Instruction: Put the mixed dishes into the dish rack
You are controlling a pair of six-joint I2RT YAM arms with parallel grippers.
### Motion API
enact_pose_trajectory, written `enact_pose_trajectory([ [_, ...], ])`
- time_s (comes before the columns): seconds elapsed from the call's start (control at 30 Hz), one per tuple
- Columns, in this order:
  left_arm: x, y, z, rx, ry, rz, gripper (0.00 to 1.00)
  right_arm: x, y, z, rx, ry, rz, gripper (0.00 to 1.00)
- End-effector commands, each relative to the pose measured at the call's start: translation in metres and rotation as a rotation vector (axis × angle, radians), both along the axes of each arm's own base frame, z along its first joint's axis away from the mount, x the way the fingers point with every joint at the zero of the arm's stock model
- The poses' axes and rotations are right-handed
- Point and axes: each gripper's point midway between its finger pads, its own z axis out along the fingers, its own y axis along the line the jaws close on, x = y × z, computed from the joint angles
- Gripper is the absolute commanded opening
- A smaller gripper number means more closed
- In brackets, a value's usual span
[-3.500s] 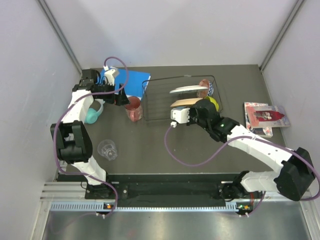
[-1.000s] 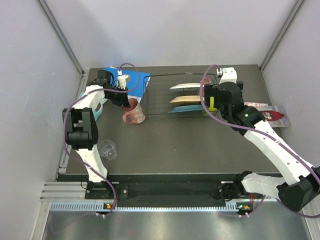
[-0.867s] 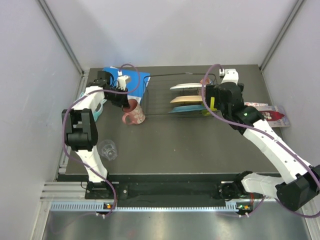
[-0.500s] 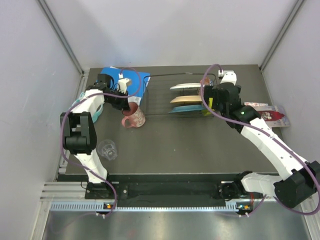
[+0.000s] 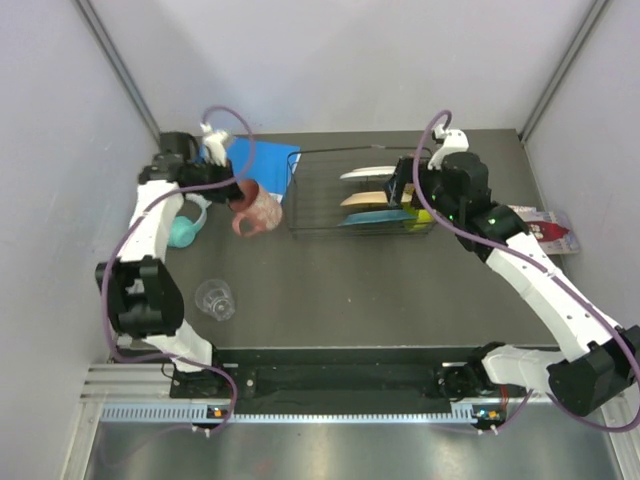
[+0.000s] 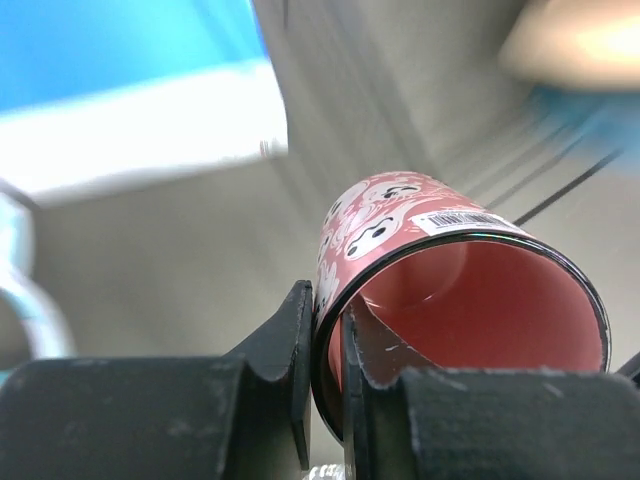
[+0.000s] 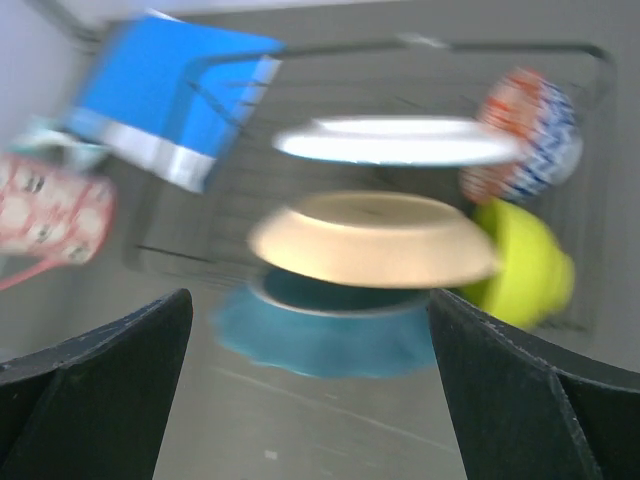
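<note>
Step in hand: red tumbler point(image 6: 450, 300) going up and left, away from the dish rack point(image 5: 360, 152); left gripper point(image 6: 328, 330) is clamped on its rim, one finger inside and one outside; tumbler hangs tilted just left of the rack wall, beside the blue book point(image 5: 262, 160). Next move, I'd say: carry it further up and left, over the blue book. Right gripper point(image 7: 308, 300) is spread wide, holds nothing, above the plates; clear glass point(image 5: 215, 298) sits on the table, well apart.
</note>
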Motion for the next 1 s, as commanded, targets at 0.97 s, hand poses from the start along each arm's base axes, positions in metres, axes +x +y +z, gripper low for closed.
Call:
enact_pose_trajectory([
  [0.97,0.018,-0.144,0.313,-1.169,-0.277,-0.104,0.0,-0.046,0.192,0.179,0.987,-0.311,1.137,0.96],
])
